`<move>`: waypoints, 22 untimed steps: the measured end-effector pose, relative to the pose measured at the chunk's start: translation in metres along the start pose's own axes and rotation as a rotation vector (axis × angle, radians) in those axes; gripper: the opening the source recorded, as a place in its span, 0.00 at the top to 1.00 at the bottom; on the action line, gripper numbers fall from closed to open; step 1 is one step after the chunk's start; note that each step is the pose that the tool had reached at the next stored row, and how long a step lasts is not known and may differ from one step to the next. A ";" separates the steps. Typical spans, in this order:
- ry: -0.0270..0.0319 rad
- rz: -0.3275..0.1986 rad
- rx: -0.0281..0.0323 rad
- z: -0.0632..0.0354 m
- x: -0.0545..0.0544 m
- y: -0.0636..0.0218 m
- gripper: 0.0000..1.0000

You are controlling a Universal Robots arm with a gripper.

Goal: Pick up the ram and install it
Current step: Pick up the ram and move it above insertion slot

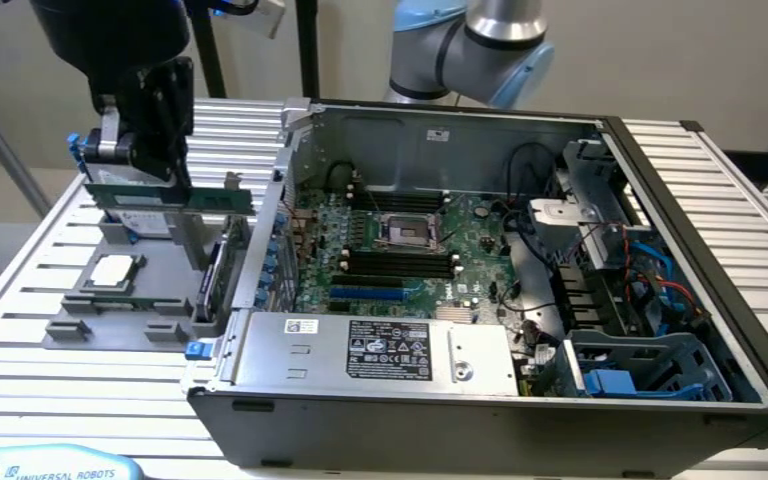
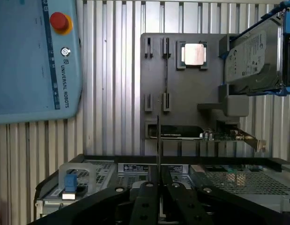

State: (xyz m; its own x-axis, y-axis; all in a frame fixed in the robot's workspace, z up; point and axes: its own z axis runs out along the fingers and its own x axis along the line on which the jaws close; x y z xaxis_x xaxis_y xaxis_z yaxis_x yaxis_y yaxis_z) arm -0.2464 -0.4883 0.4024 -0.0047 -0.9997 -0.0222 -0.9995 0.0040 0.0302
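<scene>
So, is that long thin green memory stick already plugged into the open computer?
No, the gripper holds the long thin green memory stick over the grey parts tray, outside the open metal computer case.

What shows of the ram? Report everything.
The ram appears edge-on in the wrist view: a thin, dark, straight strip, its chips and faces hidden. Its middle is clamped between the black fingers of the shut gripper; the rest juts out free over the grey parts fixture beside the open computer case, apparently touching nothing else.

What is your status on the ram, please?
End effector shut on the ram. Ram over the gray tray, outside the case. Hard drive close beside it.
</scene>
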 end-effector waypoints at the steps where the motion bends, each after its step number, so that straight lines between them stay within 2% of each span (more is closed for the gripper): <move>1: -0.0003 0.000 -0.0002 -0.0005 0.000 -0.0044 0.87; 11: -0.0012 0.000 -0.0027 -0.0024 -0.001 -0.0499 0.87; 22: -0.0011 0.000 -0.0084 -0.0030 -0.005 -0.0997 0.87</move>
State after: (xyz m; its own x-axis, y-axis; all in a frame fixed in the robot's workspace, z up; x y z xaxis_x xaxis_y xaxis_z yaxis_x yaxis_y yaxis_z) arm -0.1467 -0.4839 0.4025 -0.0049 -0.9997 -0.0233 -0.9992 0.0040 0.0386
